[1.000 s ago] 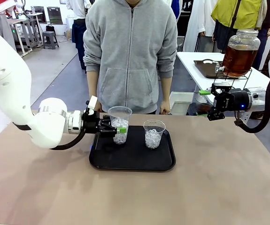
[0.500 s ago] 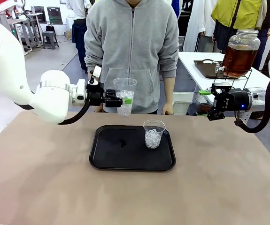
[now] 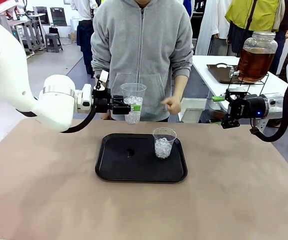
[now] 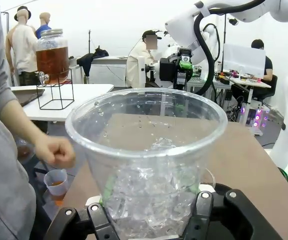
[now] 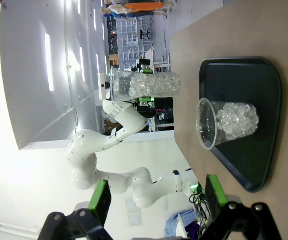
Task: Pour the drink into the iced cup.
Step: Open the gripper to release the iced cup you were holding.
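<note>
Our left claw (image 3: pixel 131 106) is clamped on the cup (image 3: pixel 133 102) of ice. It holds the cup upright in the air over the far edge of the worktop (image 3: pixel 234 200), just left of the person's hand (image 3: pixel 172 105). The drink (image 3: pixel 254 62) is well apart from it, in the jar (image 3: pixel 258 42) on a wire stand on the side table (image 3: pixel 201 64) at the far right. Our right claw (image 3: pixel 224 110) hangs near that stand with its jaws apart and nothing between them.

We judge the cup itself to be the main risk. It is thin clear plastic (it looks easy to crush), so a harder squeeze could buckle it and a slacker one could let it slide. A quick swing to the right could throw ice out or brush the hand, which is close beside the likely path. Farther right, our two arms could meet near the stand. A low pass might also knock the second cup (image 3: pixel 164 142) on the tray (image 3: pixel 128 170).

From the front, the left claw's fingers cover part of the cup. In the left wrist view the cup's base is cut off. The jar's tap is small, but we can make out that it faces left. We cannot tell what the small dark spot on the tray is.
</note>
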Robot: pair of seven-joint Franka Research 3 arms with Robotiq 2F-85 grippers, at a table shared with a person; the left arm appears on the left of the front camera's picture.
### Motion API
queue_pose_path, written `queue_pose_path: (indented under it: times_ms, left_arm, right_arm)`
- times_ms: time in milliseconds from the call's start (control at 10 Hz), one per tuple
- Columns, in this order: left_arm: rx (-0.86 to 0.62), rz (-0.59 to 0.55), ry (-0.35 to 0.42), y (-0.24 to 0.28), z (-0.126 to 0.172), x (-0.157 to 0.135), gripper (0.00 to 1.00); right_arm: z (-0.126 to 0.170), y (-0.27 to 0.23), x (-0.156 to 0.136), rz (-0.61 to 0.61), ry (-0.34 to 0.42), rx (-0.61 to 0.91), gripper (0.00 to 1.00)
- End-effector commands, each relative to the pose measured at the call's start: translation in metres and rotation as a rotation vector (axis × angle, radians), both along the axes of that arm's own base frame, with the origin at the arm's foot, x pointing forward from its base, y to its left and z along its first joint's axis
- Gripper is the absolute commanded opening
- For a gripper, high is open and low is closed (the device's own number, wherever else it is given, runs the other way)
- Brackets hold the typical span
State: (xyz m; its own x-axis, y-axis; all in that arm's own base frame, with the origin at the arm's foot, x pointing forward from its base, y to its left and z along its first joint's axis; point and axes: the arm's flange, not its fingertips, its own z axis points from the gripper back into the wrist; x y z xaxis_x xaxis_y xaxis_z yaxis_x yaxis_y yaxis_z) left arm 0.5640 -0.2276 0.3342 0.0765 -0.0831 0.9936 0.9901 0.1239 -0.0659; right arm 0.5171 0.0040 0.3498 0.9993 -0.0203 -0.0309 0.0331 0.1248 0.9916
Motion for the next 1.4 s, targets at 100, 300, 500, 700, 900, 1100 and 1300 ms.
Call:
queue_pose_path:
  times_ms: [100, 300, 500, 700, 900, 1100, 1300]
  left_arm:
    - [-0.003, -0.004, -0.01, -0.0007, 0.0036, -0.0014, 0.6]
    - [-0.003, -0.004, -0.01, -0.0007, 0.0036, -0.0014, 0.6]
    - [-0.003, -0.004, -0.01, -0.0007, 0.0036, -0.0014, 0.6]
    - [-0.003, -0.004, -0.01, -0.0007, 0.0036, -0.0014, 0.6]
    - [-0.003, -0.004, -0.01, -0.0007, 0.0036, -0.0014, 0.6]
    - [-0.003, -0.004, -0.01, -0.0007, 0.0036, -0.0014, 0.6]
    - [-0.003, -0.004, -0.01, -0.0007, 0.0036, -0.0014, 0.6]
  right_arm:
    - [0.0008, -0.0003, 0.0003, -0.005, -0.002, -0.005, 1.0]
    - [0.0008, -0.0003, 0.0003, -0.005, -0.002, -0.005, 1.0]
    - [0.0008, -0.0003, 0.0003, -0.005, -0.002, -0.005, 1.0]
    - [0.0008, -0.0003, 0.0003, -0.005, -0.002, -0.005, 1.0]
    - [0.0008, -0.0003, 0.0003, -0.005, -0.002, -0.005, 1.0]
    - [0.0008, -0.0003, 0.0003, -0.005, -0.002, -0.005, 1.0]
    - [0.0008, -0.0003, 0.0003, -0.005, -0.002, -0.005, 1.0]
